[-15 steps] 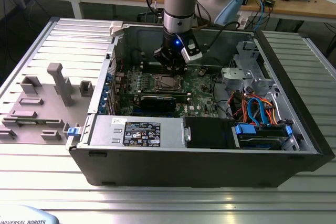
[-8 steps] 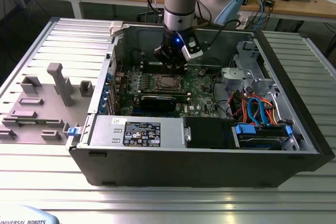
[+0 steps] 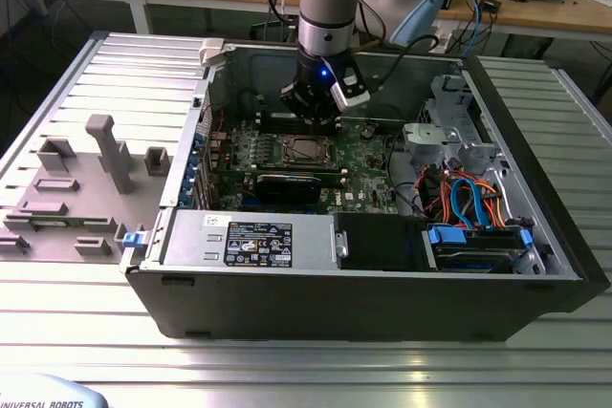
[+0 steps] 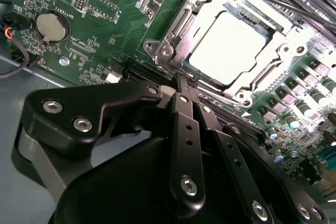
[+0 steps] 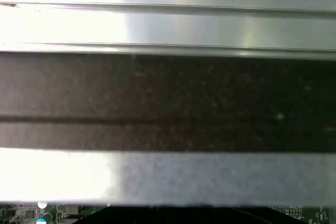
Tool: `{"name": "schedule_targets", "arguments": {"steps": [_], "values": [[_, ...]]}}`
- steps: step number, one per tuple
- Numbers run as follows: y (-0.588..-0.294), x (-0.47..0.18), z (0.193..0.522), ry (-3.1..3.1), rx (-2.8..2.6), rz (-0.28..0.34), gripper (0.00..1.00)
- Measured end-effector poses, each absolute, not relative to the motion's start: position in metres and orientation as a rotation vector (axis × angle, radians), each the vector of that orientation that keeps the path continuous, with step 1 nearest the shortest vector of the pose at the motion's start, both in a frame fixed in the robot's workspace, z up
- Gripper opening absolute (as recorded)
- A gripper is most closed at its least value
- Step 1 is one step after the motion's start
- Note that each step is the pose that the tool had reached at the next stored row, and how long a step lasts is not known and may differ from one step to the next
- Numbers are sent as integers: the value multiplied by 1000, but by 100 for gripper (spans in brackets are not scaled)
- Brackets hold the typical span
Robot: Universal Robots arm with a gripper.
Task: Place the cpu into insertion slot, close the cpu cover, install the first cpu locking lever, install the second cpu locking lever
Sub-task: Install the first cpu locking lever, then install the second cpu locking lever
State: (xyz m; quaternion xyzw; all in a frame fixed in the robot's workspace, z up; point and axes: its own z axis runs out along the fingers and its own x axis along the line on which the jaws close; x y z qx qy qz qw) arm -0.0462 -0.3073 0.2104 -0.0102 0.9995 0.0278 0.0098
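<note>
Second wrist view: cpu point(image 4: 231, 48) seated under cpu cover point(image 4: 181, 35).

Open PC case point(image 3: 535, 265), grey fixture blocks point(image 3: 110, 150).

1. The cpu point(image 4: 231, 45) is showing a smooth, pale metal top.
2. The cpu cover point(image 4: 181, 30) is gleaming as bright silver metal.
3. The gripper point(image 4: 182, 85) is looking matt black, with shiny screws.
4. The circuit board point(image 4: 105, 19) is appearing glossy green.
</note>
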Motion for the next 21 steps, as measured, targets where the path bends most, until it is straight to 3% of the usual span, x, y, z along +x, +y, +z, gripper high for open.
{"name": "schedule_targets", "arguments": {"steps": [21], "values": [[-321, -46, 210, 3121, -32, 87, 11]]}}
